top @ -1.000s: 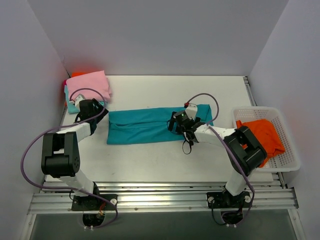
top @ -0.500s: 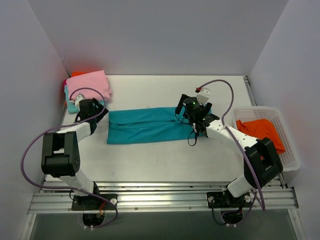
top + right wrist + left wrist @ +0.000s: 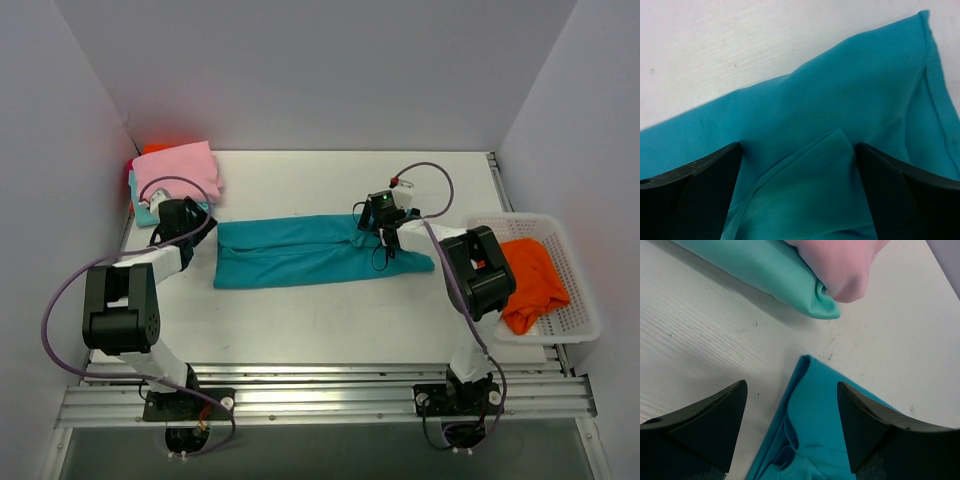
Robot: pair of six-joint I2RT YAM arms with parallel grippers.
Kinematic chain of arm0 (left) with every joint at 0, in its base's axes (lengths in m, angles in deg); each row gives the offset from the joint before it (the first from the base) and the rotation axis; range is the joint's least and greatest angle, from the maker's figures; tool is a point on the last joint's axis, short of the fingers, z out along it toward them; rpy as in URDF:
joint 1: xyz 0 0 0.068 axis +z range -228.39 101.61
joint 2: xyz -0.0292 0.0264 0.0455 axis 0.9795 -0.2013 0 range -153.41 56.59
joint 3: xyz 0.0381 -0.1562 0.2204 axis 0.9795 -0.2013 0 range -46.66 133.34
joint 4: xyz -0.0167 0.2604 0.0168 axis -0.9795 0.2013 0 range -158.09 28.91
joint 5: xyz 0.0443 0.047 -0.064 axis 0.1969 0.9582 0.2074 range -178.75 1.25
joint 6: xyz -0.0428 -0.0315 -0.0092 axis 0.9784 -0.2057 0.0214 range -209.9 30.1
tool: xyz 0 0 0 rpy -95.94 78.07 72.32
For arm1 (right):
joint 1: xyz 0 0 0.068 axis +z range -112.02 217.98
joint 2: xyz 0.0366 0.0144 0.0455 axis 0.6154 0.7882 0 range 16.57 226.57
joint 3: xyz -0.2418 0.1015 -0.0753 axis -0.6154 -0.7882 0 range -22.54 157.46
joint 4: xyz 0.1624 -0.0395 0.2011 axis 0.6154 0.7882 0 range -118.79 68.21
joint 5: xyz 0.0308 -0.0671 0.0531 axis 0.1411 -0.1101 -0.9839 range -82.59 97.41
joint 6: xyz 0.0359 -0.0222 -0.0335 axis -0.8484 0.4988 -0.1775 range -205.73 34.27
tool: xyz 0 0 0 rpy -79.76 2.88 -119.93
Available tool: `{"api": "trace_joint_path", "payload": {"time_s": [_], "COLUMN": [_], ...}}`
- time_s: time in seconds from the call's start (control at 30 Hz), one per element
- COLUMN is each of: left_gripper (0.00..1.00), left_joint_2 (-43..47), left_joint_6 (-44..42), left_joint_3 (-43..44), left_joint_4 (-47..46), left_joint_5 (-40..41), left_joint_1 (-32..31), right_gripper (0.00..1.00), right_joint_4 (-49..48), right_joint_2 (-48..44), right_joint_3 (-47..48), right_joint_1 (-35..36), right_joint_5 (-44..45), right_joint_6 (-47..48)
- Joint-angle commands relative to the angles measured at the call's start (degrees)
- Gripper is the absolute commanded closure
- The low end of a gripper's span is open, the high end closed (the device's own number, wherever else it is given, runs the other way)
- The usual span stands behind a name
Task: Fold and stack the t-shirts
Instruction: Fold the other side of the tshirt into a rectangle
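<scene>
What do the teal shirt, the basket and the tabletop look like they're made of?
Teal shirt: thin, soft, matte cloth, probably a knit; it lies limp in creases and shows a stitched hem. Basket: white rigid plastic by the look, with open mesh walls. Tabletop: hard, white and matte, with fine grain-like lines and small scuffs; whether painted wood or laminate, I cannot tell.

The left arm (image 3: 120, 300) was folded at the elbow and reached forward along the left side. The left gripper (image 3: 192, 222) was held low, jaws spread wide. The right arm (image 3: 478, 272) was bent inward toward the middle. The right gripper (image 3: 374, 224) was tipped downward, its fingers (image 3: 700, 190) set well apart.
</scene>
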Motion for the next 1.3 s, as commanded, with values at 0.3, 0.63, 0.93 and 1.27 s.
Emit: {"api": "trace_joint_path", "payload": {"time_s": [0.3,0.63,0.93,1.27], "left_gripper": [0.19,0.19,0.19,0.19], "left_joint_2": [0.23,-0.03,-0.12,-0.21], "left_joint_6": [-0.1,-0.1,-0.19,-0.19], "left_joint_3": [-0.26,0.01,0.09,0.09], "left_joint_4": [-3.18,-3.1,-3.09,-3.09], "left_joint_5": [-0.59,-0.41,-0.33,-0.06], "left_joint_1": [0.31,0.39,0.31,0.22], "right_gripper": [0.15,0.74,0.74,0.7], "right_joint_4": [-2.45,-2.37,-0.79,0.53], "right_joint_2": [-1.53,-7.25,-8.92,-14.97], "right_joint_3": [0.38,-4.54,-5.6,-10.43], "right_joint_1": [-0.14,-0.05,-0.05,0.39], "right_joint_5": [-0.52,1.15,2.82,3.96], "right_joint_6": [1.12,-0.2,-0.29,-1.17]}}
